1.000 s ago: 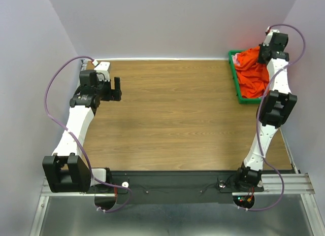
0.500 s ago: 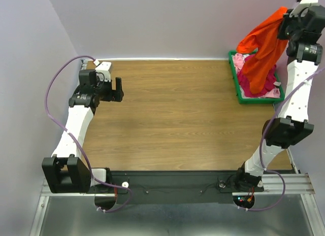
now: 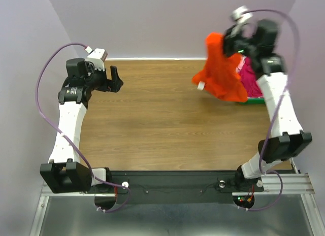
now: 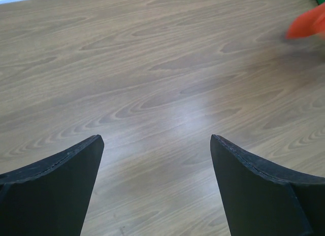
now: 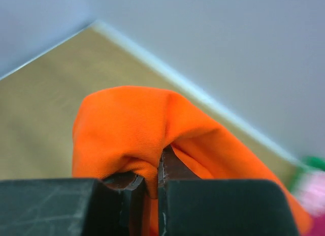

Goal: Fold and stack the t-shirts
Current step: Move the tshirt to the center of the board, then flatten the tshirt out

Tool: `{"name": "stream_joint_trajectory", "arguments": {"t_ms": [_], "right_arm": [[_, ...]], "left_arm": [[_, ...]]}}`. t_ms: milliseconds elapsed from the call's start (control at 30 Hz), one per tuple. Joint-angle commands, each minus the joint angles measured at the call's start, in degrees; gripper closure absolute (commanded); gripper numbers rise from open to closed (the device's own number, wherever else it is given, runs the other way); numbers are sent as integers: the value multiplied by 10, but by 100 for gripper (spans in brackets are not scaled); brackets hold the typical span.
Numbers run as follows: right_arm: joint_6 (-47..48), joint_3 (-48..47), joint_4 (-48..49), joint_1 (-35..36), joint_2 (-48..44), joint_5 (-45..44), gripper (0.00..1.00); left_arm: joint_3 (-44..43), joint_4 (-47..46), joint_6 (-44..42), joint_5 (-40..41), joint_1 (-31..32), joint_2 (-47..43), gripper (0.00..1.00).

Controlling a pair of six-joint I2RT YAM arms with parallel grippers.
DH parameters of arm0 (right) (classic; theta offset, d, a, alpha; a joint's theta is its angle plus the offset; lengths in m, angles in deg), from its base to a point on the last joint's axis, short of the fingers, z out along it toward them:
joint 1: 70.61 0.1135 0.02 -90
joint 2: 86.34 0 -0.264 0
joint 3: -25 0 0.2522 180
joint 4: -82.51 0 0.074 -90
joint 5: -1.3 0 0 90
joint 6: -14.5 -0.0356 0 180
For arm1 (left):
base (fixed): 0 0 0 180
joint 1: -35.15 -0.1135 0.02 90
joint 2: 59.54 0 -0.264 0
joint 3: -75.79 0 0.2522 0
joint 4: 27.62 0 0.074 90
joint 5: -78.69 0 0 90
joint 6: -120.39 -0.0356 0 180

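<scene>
1. Top external view showed the right gripper point(image 3: 229, 42) up high over the far right part of the brown wood-grain table point(image 3: 167, 124). It was clamped on a bunched fold of the bright orange cloth t-shirt point(image 3: 222, 71). That whole corner was motion-blurred, fyi.
2. The orange shirt hung from the grip in a loose, crumpled drape, just left of the green plastic bin point(image 3: 255, 100) in the far right corner. It looked to be off the wood, but I couldn't be sure from above.
3. Right wrist cam backed up the grip. The two black fingers point(image 5: 56, 205) were pinched almost together, with orange fabric humped over them and squeezed in the narrow slot.
4. Labels: a small white tag point(image 3: 201, 86) stuck out at the shirt's lower left edge, way too small to read.
5. The magenta cloth t-shirt point(image 3: 250, 77) lay in the bin, mostly hidden by the orange one and the arm. The right wrist cam also caught a pink blur next to a green sliver, and I couldn't tell which shirt that was.
6. The left gripper point(image 3: 115, 78) hovered over the far left of the table with its jaws spread wide and nothing in them. Its wrist cam showed only bare wood between the dark fingertips, plus a blurry orange edge at top right.
7. A purple cable point(image 3: 46, 94) looped off the left arm.
</scene>
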Motion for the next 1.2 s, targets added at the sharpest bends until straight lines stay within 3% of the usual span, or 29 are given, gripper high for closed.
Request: {"name": "stream_joint_trajectory", "arguments": {"t_ms": [0, 100, 233, 367, 467, 567, 633, 733, 967, 1000, 1067, 1133, 1167], "right_arm": [[55, 105, 5, 167, 39, -40, 58], [53, 125, -6, 257, 98, -114, 0], [16, 115, -45, 260, 125, -138, 0], [3, 190, -53, 238, 87, -142, 0], [-14, 273, -59, 206, 59, -142, 0], [-19, 344, -58, 165, 54, -156, 0], [-19, 374, -58, 139, 62, -181, 3], [-24, 385, -57, 113, 93, -198, 10], [-22, 384, -50, 96, 173, -236, 25], [-23, 384, -48, 96, 188, -243, 34], [-23, 383, -48, 96, 202, -248, 45], [-26, 389, -49, 95, 209, -250, 68], [-26, 391, -50, 95, 209, -250, 76]], "left_arm": [[-20, 13, 1, -60, -12, 5, 1], [-26, 26, -10, -80, -18, 16, 1], [-29, 54, -49, -87, -20, 25, 1], [5, 68, -119, -127, -16, 11, 1], [38, 74, -172, -104, 19, 6, 1], [87, 42, -195, -30, 114, 10, 3], [122, 19, -188, 11, 176, 29, 6], [138, -12, -171, 63, 213, 82, 11], [139, -35, -144, 94, 248, 189, 26], [139, -39, -144, 103, 249, 205, 30], [136, -42, -145, 124, 248, 222, 42], [123, -40, -157, 169, 245, 252, 70], [109, -35, -161, 191, 241, 260, 93]]}}
